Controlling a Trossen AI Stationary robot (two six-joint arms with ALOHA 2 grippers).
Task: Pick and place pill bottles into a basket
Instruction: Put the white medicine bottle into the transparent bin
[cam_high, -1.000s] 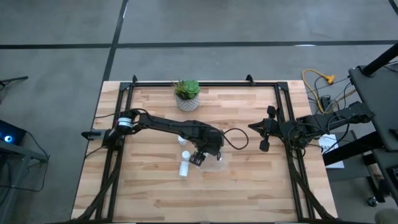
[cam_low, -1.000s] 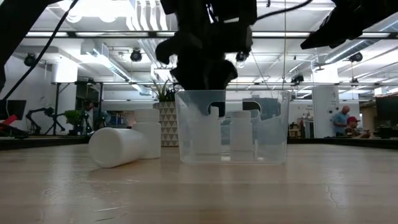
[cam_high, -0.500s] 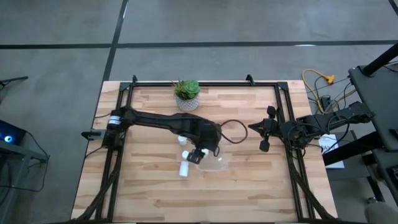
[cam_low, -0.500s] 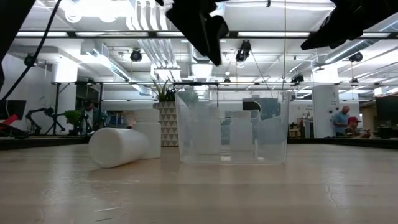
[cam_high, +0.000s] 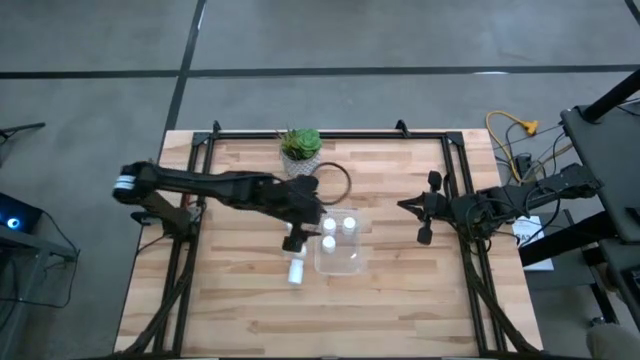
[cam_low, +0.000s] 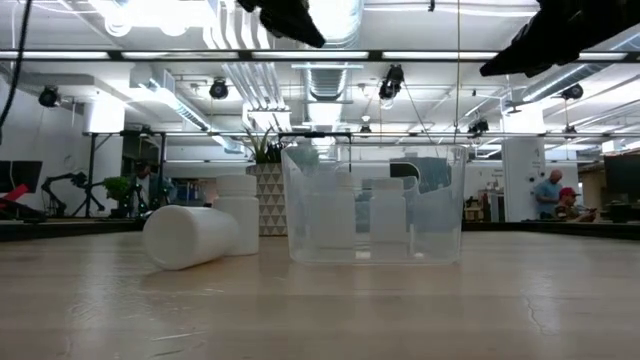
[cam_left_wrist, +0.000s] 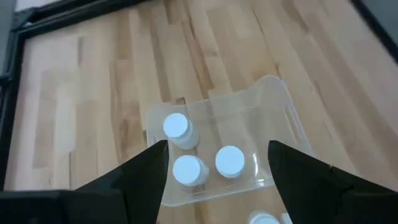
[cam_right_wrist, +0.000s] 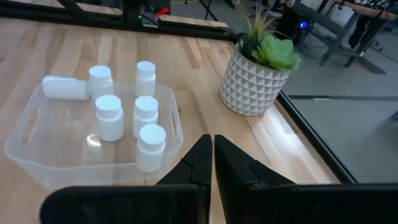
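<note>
The clear basket (cam_high: 340, 247) stands mid-table with three white pill bottles (cam_left_wrist: 202, 160) upright inside it. Three more bottles are on the table left of it: one lies on its side (cam_high: 296, 270), two stand upright (cam_right_wrist: 99, 78). My left gripper (cam_left_wrist: 217, 155) is open and empty, high above the basket's left side (cam_high: 303, 226), looking down into it. My right gripper (cam_right_wrist: 208, 155) is shut and empty, near the table's right edge (cam_high: 425, 215).
A whitish pot with a green plant (cam_high: 302, 155) stands at the far edge, behind the basket. Black frame rails (cam_high: 185, 250) run along the table's left and right sides. In the low view the lying bottle (cam_low: 190, 235) is left of the basket (cam_low: 375, 205).
My left gripper has risen out of the basket and drawn back toward the table's left, its arm folding back. It carries nothing. The bottles in the basket stay upright, and the basket has not moved.
</note>
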